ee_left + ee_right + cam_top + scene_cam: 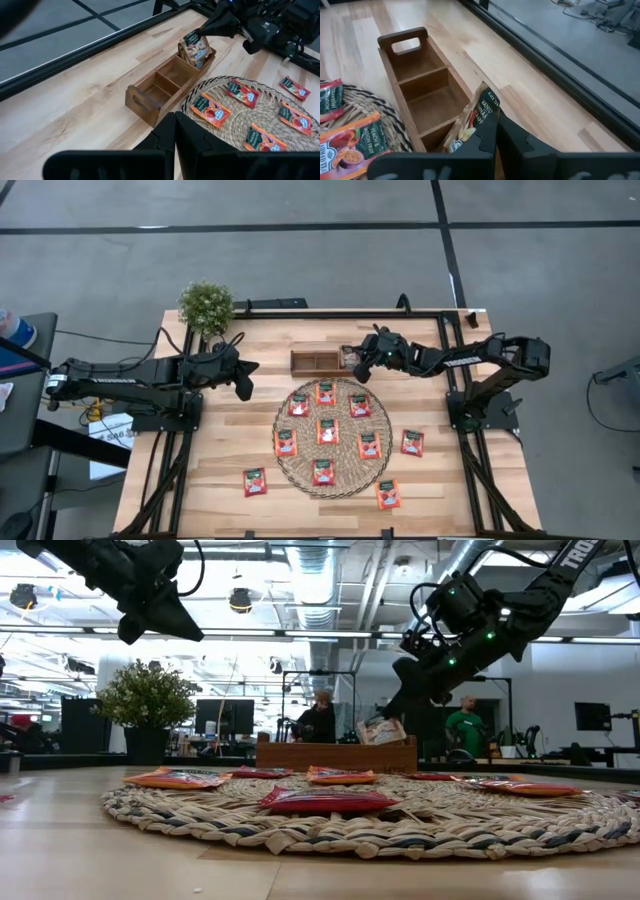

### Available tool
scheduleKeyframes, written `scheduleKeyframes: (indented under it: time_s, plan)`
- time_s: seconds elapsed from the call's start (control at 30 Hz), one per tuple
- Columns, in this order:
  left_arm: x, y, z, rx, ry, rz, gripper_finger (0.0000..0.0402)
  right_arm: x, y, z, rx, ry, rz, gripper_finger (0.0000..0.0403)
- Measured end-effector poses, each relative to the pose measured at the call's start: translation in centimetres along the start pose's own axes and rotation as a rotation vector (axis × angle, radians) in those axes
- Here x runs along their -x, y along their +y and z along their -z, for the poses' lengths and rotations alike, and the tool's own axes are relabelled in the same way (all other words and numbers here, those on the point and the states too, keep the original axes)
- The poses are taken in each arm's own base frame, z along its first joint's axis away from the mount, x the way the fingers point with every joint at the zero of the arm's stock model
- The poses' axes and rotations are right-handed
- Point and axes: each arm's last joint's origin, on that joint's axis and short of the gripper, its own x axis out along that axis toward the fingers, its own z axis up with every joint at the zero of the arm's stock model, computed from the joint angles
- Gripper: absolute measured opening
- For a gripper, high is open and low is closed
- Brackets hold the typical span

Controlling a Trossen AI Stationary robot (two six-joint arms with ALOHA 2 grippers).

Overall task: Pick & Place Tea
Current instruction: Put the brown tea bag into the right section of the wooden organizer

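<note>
Several red-orange tea sachets (327, 430) lie flat on the round woven mat (283, 465), and three more lie on the bare wood (255, 481) nearer the front edge. The brown wooden tray (312, 360) stands just past the mat's far rim. My right gripper (358, 367) is at the tray's right end, shut on one sachet (472, 122) that stands in the end compartment. My left gripper (245, 385) hangs shut above the table, left of the tray, and touches nothing. My right gripper pinches the sachet by its dark green band end (489, 107) between both fingers. The fingers (212, 30) slant down from the table's right side. The sachet is tilted, with its lower part inside the tray's right end compartment (197, 55) and its top above the tray wall.
A small potted plant (206, 305) stands at the far left corner. The tray's two other compartments (427, 100) hold nothing. Bare wood lies left of the mat and along the near edge. In the low view, people show in the room behind the table.
</note>
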Motion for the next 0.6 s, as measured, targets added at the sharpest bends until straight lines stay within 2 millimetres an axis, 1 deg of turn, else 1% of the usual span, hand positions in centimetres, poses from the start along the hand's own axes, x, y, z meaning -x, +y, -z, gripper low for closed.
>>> scheduleKeyframes:
  time_s: [0.33, 0.43, 0.6]
  plan:
    - [0.00, 0.00, 0.00, -0.001, 0.000, 0.000, 0.0000, 0.00, 0.00, 0.00, -0.040, 0.000, -0.001, 0.0069]
    - [0.00, 0.00, 0.00, -0.001, 0.000, 0.000, 0.0000, 0.00, 0.00, 0.00, -0.040, 0.000, -0.001, 0.0076]
    - [-0.01, 0.00, 0.00, -0.001, 0.000, 0.000, 0.0000, 0.00, 0.00, 0.00, -0.040, 0.000, 0.006, 0.0074]
